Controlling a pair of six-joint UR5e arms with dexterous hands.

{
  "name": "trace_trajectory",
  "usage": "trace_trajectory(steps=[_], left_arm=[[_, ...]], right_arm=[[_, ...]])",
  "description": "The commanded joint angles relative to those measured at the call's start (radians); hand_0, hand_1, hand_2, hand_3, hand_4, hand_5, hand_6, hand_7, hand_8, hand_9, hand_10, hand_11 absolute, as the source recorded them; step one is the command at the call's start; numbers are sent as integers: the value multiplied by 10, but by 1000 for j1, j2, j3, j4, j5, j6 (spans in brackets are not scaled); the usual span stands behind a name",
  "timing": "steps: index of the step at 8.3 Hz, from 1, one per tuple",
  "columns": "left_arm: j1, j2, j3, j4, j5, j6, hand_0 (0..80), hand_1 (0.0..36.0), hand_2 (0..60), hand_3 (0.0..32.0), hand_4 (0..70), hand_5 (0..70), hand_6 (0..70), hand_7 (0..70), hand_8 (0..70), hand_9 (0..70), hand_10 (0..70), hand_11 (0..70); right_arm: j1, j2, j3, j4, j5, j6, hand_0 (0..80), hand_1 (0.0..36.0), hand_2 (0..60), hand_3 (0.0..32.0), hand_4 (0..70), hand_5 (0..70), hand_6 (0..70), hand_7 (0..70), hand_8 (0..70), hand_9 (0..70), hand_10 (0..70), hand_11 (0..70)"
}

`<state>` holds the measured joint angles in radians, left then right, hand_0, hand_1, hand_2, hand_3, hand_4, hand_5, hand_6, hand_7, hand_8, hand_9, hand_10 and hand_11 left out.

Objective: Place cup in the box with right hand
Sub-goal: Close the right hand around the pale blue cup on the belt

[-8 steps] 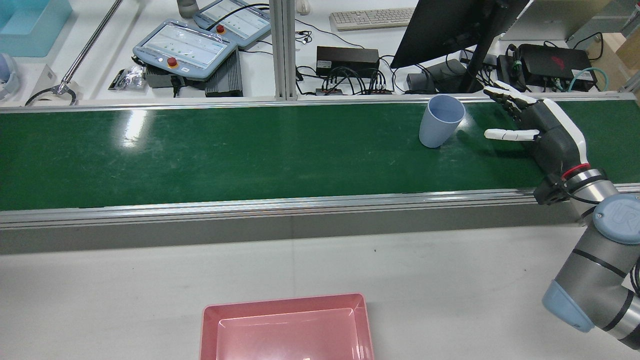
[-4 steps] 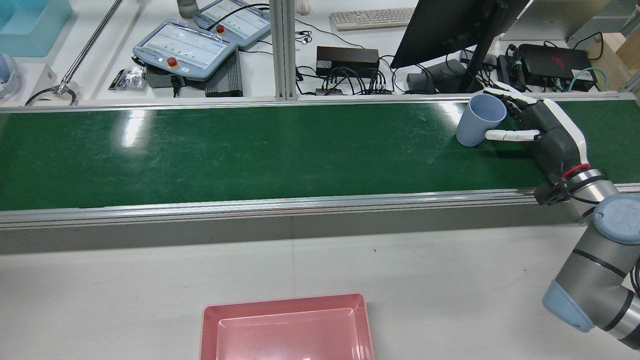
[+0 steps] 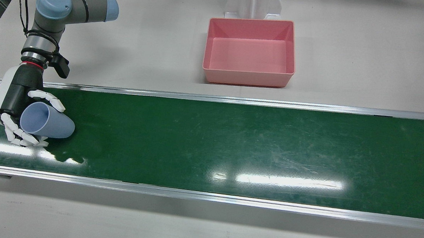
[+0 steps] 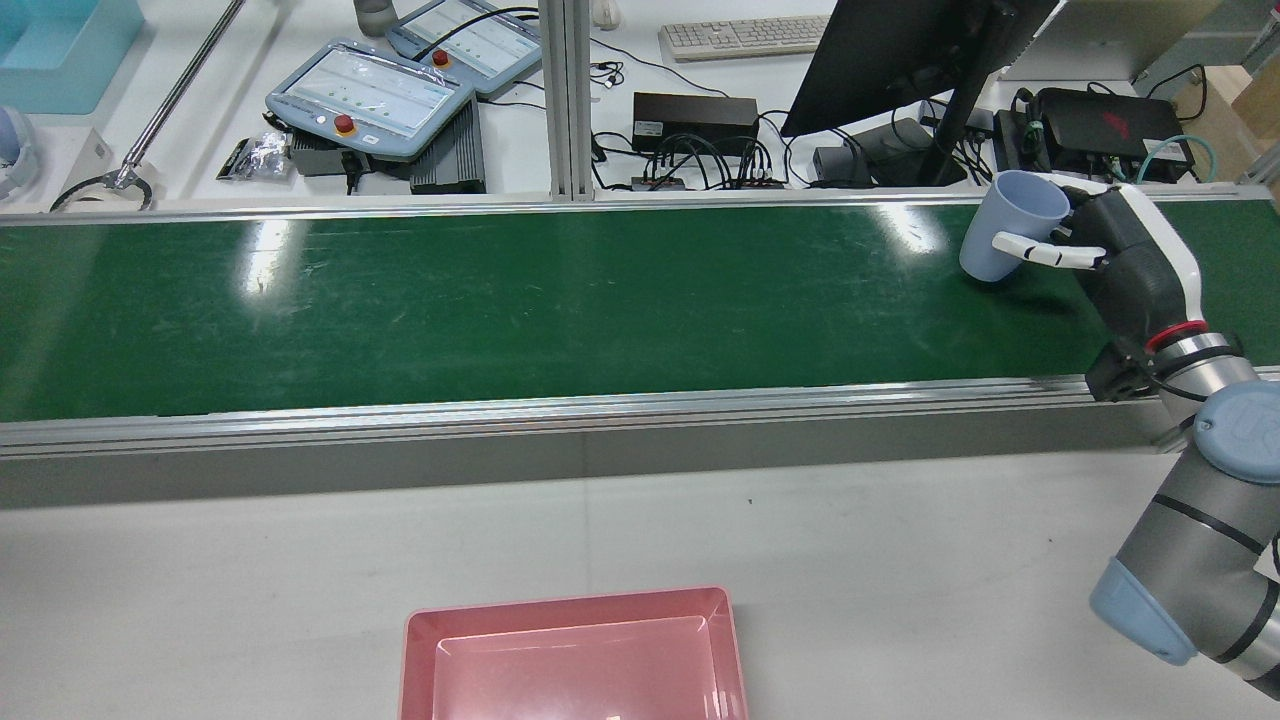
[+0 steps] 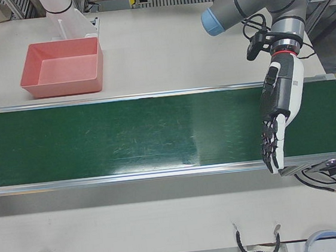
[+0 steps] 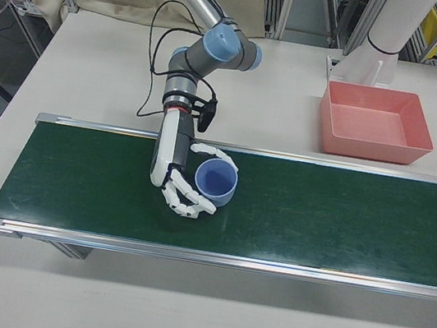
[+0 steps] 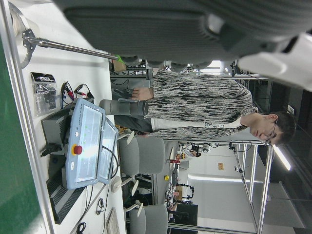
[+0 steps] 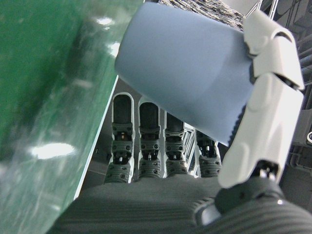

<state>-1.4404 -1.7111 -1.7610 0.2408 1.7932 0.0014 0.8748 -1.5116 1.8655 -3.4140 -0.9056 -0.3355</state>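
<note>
While right hand (image 3: 16, 115) wraps blue cup (image 3: 47, 120) over green belt (image 3: 213, 143), white fingers (image 6: 188, 201) curl round one side of cup, thumb pressing other side. Cup tilted, mouth facing up toward front cameras; whether base touches belt, cannot tell. Pink box (image 3: 249, 51) on desk (image 3: 160, 43) beyond belt edge, well apart from right hand, empty. Left hand (image 5: 278, 117) over other end of belt, fingers extended and apart, holding nothing.
</note>
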Motion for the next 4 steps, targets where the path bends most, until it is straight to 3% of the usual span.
trace_trajectory(steps=[1,2,3,4], left_arm=[[0,1,0,0,0,0,0,0,0,0,0,0,0,0,0,0,0,0],[0,1,0,0,0,0,0,0,0,0,0,0,0,0,0,0,0,0],[0,1,0,0,0,0,0,0,0,0,0,0,0,0,0,0,0,0],[0,1,-2,0,0,-1,0,0,0,0,0,0,0,0,0,0,0,0]], right_arm=[[6,-5,41,-59,25,3,469,341,600,0,700,204,483,700,700,700,700,700],[7,-7,73,-60,24,1,473,334,600,0,690,201,468,700,700,700,700,700],[7,-24,134,-62,24,-8,478,333,600,0,632,198,451,700,700,700,700,700],[6,-33,220,-80,21,-58,499,300,600,0,664,195,439,700,700,700,691,700]])
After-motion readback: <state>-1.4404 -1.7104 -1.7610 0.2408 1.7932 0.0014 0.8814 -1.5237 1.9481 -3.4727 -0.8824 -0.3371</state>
